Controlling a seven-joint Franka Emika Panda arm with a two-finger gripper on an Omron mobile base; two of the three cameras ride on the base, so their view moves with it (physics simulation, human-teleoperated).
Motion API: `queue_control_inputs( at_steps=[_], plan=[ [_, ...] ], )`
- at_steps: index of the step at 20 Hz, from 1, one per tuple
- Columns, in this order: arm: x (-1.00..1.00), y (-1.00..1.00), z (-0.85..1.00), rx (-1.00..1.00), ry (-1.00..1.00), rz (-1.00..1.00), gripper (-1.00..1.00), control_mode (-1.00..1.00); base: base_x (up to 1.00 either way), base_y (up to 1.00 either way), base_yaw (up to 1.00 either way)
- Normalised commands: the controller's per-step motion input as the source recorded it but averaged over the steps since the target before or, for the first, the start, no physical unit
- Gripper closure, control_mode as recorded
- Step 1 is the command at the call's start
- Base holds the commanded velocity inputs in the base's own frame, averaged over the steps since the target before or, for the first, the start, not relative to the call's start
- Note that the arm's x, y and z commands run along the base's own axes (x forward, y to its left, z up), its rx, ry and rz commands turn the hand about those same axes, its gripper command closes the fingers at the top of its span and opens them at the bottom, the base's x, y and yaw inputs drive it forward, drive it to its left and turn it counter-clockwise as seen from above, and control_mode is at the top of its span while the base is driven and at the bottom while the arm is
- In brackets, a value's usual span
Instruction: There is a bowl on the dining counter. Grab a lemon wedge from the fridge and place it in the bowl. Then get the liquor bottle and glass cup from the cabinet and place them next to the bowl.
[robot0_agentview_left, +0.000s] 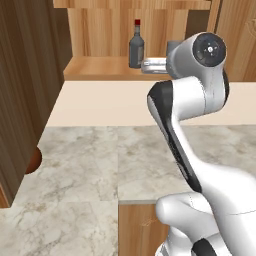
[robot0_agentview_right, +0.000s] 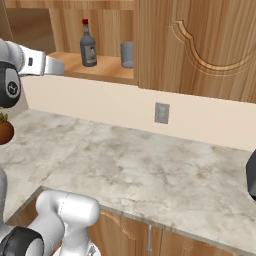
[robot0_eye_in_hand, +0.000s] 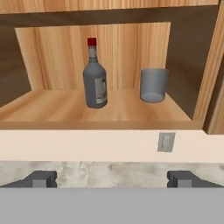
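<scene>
The cabinet (robot0_eye_in_hand: 52, 109) stands open, its plank shelf bare at the front. On that shelf the liquor bottle (robot0_eye_in_hand: 95, 83) with its red cap is upright at the left. The glass cup (robot0_eye_in_hand: 153, 84) stands a short way to its right. My gripper (robot0_eye_in_hand: 113, 179) is open and holds nothing, out in front of the shelf and about level with it. From the base I see the bottle (robot0_agentview_left: 136, 47) (robot0_agentview_right: 88, 47) and the cup (robot0_agentview_right: 127, 54), with the gripper (robot0_agentview_right: 50, 66) left of and short of them. The bowl, lemon wedge, fridge and dining counter are out of view.
A marbled counter top (robot0_agentview_right: 150, 165) runs under the cabinet, with a wall outlet (robot0_agentview_right: 161, 112) above it. A shut carved door (robot0_agentview_right: 200, 45) is right of the shelf, and an open dark wood door (robot0_agentview_left: 25, 90) on the left. A brown pot (robot0_agentview_right: 5, 131) sits at the counter's left.
</scene>
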Motion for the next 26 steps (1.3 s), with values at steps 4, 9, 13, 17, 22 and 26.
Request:
queue_control_inputs(
  at_steps=[4, 9, 13, 17, 22, 26],
  plan=[
    [0.60, 0.00, 0.44, -0.07, -0.06, 0.00, -1.00, -1.00, 0.00, 0.00, 0.00],
    [0.52, 0.00, 0.38, -0.07, 0.00, 0.00, -1.00, -1.00, 0.00, 0.00, 0.00],
    [0.58, 0.00, 0.11, -0.03, 0.07, 0.00, -1.00, -1.00, 0.00, 0.00, 0.00],
    [0.76, 0.00, 0.00, 0.00, 0.03, 0.00, -1.00, -1.00, 0.00, 0.00, 0.00],
    [0.61, 0.00, 0.00, 0.00, 0.00, 0.00, -1.00, -1.00, 0.00, 0.00, 0.00],
    [0.62, 0.00, 0.00, 0.00, 0.00, 0.00, -1.00, -1.00, 0.00, 0.00, 0.00]
  ],
)
